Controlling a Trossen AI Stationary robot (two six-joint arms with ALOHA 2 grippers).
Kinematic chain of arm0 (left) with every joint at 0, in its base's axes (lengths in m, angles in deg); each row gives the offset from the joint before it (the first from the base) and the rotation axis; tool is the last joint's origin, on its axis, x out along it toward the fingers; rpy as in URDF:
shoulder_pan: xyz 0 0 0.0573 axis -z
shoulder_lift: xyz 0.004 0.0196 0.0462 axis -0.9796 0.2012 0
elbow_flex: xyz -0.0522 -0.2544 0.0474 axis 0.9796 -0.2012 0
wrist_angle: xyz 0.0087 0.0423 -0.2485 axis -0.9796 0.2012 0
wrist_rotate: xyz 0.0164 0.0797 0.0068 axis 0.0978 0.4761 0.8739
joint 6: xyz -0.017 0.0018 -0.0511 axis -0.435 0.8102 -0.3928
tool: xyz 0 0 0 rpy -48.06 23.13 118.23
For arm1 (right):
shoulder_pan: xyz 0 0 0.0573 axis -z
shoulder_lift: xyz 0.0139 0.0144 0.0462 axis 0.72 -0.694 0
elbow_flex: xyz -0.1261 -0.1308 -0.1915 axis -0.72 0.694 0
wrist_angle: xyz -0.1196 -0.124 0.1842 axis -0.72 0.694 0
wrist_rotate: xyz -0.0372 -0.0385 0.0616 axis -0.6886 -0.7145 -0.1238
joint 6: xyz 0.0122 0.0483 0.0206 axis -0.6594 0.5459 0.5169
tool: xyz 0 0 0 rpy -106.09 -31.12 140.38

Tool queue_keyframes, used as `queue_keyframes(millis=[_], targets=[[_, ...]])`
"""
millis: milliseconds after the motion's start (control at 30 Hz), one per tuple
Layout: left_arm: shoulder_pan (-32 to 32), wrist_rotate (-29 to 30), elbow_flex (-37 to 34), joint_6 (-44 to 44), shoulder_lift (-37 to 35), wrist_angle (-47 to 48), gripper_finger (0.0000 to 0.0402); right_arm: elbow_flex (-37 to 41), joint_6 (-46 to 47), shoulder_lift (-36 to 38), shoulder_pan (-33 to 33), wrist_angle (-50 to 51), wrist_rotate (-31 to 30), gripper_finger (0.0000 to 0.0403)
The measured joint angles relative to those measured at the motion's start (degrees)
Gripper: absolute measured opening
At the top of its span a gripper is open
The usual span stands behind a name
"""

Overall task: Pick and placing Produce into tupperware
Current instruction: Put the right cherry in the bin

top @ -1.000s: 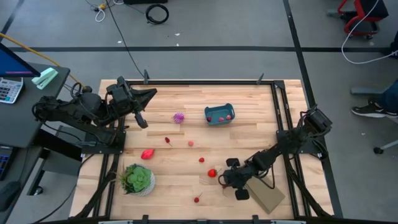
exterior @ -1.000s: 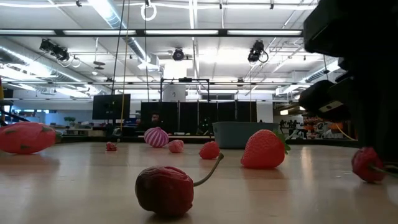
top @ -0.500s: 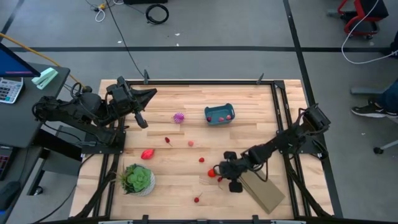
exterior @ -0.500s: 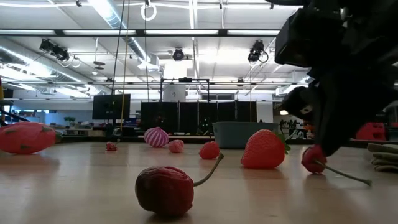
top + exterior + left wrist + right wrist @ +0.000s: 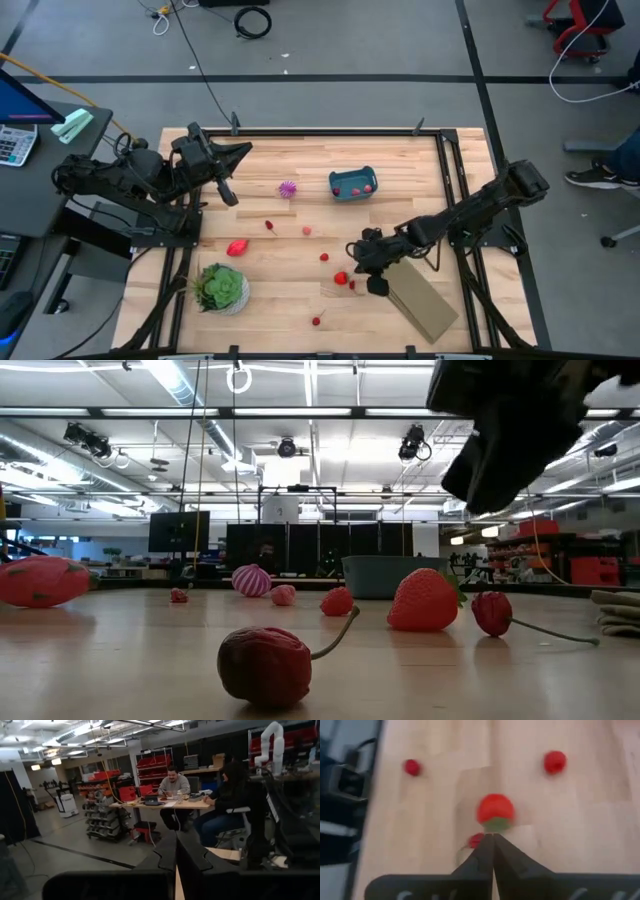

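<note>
Step in hand: picking produce; the right pincer has no catch, so a fresh grasp is judged to be needed

Left to right across the worktop, pale wood planks in a black frame:
- Left pincer: parked at the worktop's left edge, fingers pressed together, holding nothing
- Potted green plant: near front left corner
- Large pink-red fruit: just beyond the plant
- Spiky purple piece: beside the tub, apart from it
- Small red and pink pieces, scattered mid-worktop; cherry with stem lies nearest the low camera
- Teal tupperware: far centre, three red items already inside
- Strawberry and a small stemmed red fruit: both resting on the wood, just beside the right pincer
- Right pincer: raised above these, fingers closed flat together, empty
- Tan block: front right

Next move, judged: part the fingers, descend squarely over the strawberry, close, carry to the tub

Room: open workshop, ceiling strip lights, red shelving; two people seated at a desk
</note>
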Motion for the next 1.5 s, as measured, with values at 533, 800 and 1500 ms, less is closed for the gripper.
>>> queue_keyframes(millis=[533, 800, 1500], targets=[[0.00, 0.01, 0.00, 0.54, 0.00, 0.02, 0.0013, -0.02, 1.00, -7.33, 0.84, -3.14, -2.13, 0.0200], [0.00, 0.01, 0.00, 0.70, 0.00, 0.02, 0.0021, -0.02, -4.91, -6.85, 2.23, -3.06, -2.48, 0.0204], [0.00, 0.01, 0.00, 0.68, 0.00, 0.03, 0.0020, 0.00, 5.37, -7.27, -6.42, -3.79, 1.46, 0.0199]])
